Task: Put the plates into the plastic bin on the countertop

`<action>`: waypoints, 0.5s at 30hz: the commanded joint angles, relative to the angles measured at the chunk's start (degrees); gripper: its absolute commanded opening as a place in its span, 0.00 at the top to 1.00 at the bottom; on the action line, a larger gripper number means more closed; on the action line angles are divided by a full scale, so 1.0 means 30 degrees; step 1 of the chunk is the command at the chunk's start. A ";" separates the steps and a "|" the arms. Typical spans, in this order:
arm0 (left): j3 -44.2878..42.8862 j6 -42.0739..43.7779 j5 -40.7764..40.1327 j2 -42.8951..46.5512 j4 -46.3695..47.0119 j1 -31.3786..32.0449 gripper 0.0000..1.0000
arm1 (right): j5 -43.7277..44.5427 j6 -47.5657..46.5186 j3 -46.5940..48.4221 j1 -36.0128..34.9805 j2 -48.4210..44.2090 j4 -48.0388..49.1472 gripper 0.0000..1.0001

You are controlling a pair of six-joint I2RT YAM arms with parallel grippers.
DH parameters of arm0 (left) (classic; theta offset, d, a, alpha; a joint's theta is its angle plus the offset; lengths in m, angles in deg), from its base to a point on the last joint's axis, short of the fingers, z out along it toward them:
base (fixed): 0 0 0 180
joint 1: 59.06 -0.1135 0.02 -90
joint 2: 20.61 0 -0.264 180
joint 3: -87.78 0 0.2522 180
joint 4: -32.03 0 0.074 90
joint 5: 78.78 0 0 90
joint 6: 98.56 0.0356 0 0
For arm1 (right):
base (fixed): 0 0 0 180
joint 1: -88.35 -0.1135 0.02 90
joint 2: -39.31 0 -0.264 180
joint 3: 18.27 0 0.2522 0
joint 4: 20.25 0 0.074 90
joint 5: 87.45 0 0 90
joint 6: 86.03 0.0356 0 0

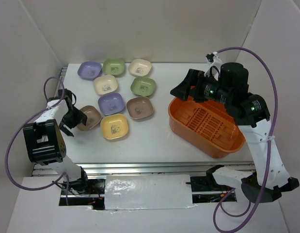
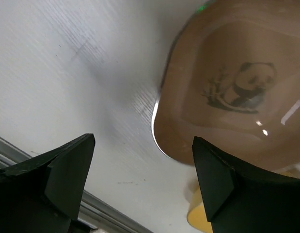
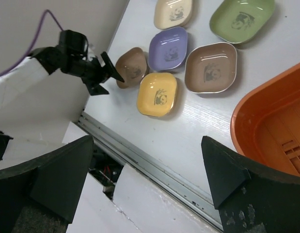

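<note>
Several pastel plates lie in a cluster on the white countertop (image 1: 154, 138), left of centre. The orange plastic bin (image 1: 208, 127) stands at the right with nothing in it. My left gripper (image 1: 72, 119) is open, low at the left edge of a brown plate (image 1: 88, 117). In the left wrist view that brown plate (image 2: 237, 92) has a panda print, and its rim lies just ahead of the gap of my left gripper (image 2: 144, 141). A yellow plate (image 1: 114, 127) is beside it. My right gripper (image 1: 184, 87) is open and empty, raised above the bin's far left corner.
A metal rail (image 1: 140, 167) runs along the front edge. White walls close in the left, back and right. In the right wrist view the right gripper (image 3: 147, 141) looks down on the rail, the yellow plate (image 3: 157, 94), another brown plate (image 3: 210, 73) and the bin's rim (image 3: 246, 116).
</note>
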 commanded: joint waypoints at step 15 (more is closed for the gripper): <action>0.3157 -0.2316 -0.1820 0.0957 0.5007 -0.1309 1.00 | -0.1361 -0.0675 0.0431 -0.1537 -0.0034 0.1405 0.00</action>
